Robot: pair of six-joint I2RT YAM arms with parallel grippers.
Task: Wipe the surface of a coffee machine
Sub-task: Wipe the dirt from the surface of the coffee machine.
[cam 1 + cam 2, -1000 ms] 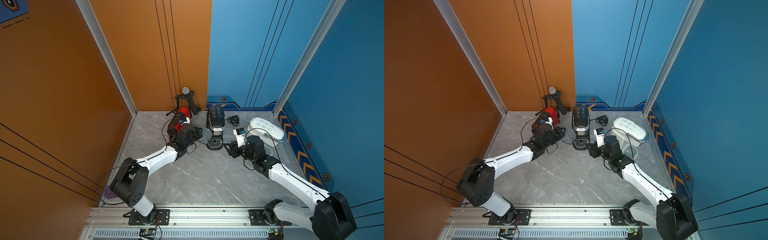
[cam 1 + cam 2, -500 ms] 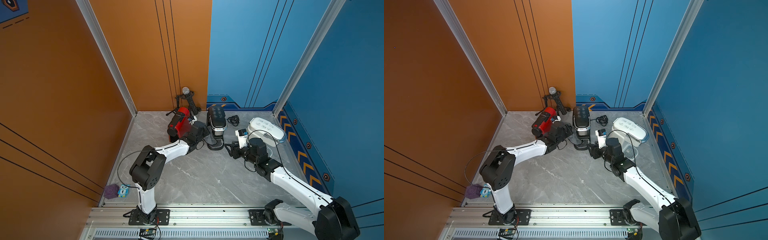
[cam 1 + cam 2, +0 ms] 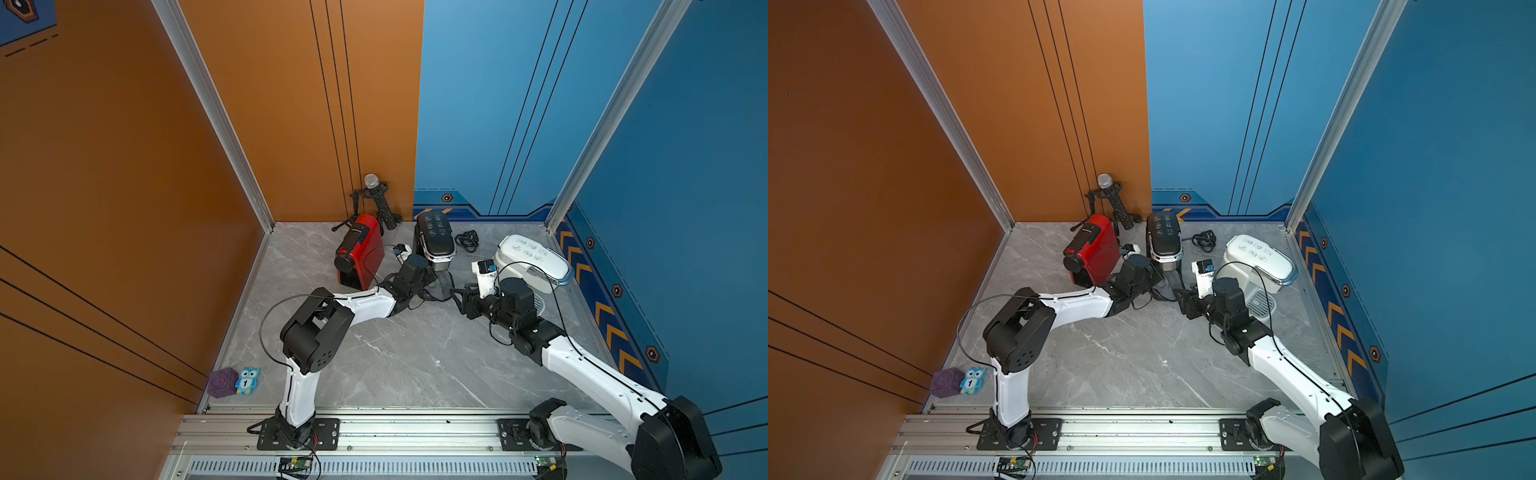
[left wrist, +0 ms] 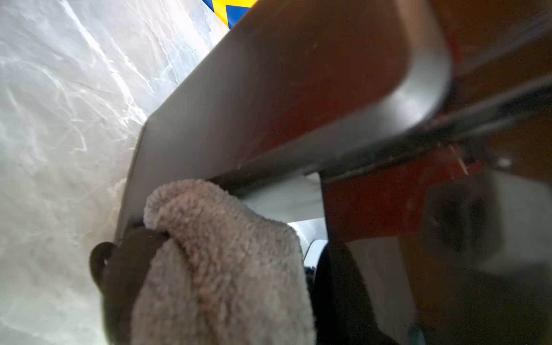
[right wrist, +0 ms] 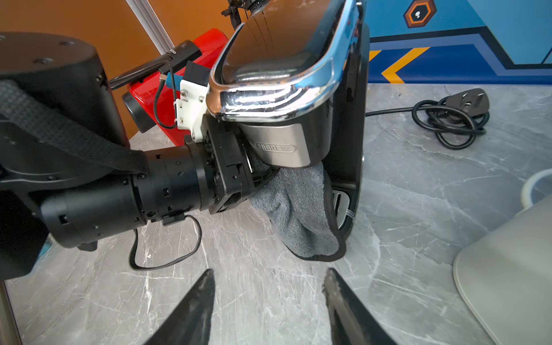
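Gripping a grey cloth (image 5: 298,209), the left jaws are clamped together on a fold of it and sit right under the brew head of the black and chrome coffee machine (image 3: 434,237), which stands upright at the back of the bench (image 3: 415,353), close to the wall. The left wrist view shows the cloth (image 4: 221,254) bunched against the machine's brushed metal panel, touching it. The loose end hangs down in front of the drip tray, and its dark hem reaches the bench. The left arm (image 3: 365,303) stretches low across the bench from its base to the machine.

The right jaws stand apart with nothing between them. They are well above the bench and point at the front of the machine, near the cloth but not touching it.

Beside the machine on the left arm's side stands 1 red coffee machine (image 3: 361,253). A coiled black power cable (image 3: 467,241) lies on the other side, and beyond it stands a white machine (image 3: 532,262). A microphone on a small tripod (image 3: 374,195) stands in the back corner. At the front left edge, a purple cube (image 3: 222,382) and a blue owl toy (image 3: 248,380) touch each other.
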